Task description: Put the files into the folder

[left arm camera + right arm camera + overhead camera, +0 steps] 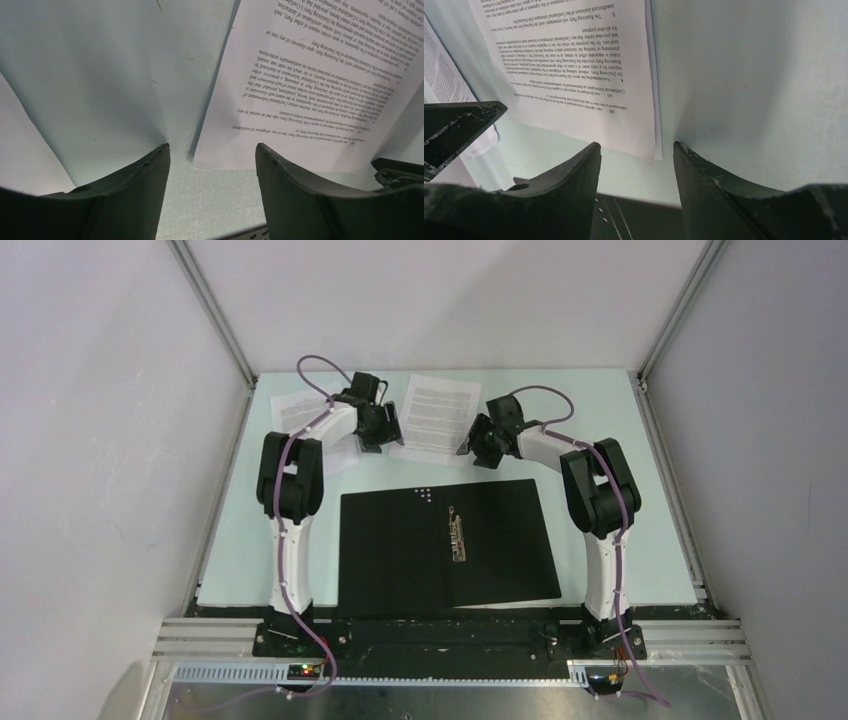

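The folder (445,545) lies open on the table, black inside up, with its metal spine clip (458,532) in the middle. One printed file (437,415) lies flat behind it. A second file (298,408) lies at the back left, partly under the left arm. My left gripper (390,432) is at the middle sheet's near left corner. Its jaws (212,150) are open, the corner of that sheet (310,85) lying just beyond the tips. My right gripper (472,445) is at the near right corner, open (636,147) over the sheet's (589,75) edge. Neither holds anything.
The pale green table (620,540) is walled by white panels on three sides. The folder's far edge (644,220) lies just nearer me than the right fingers. Each gripper shows in the other's wrist view: the left gripper (454,130) and the right gripper (400,172).
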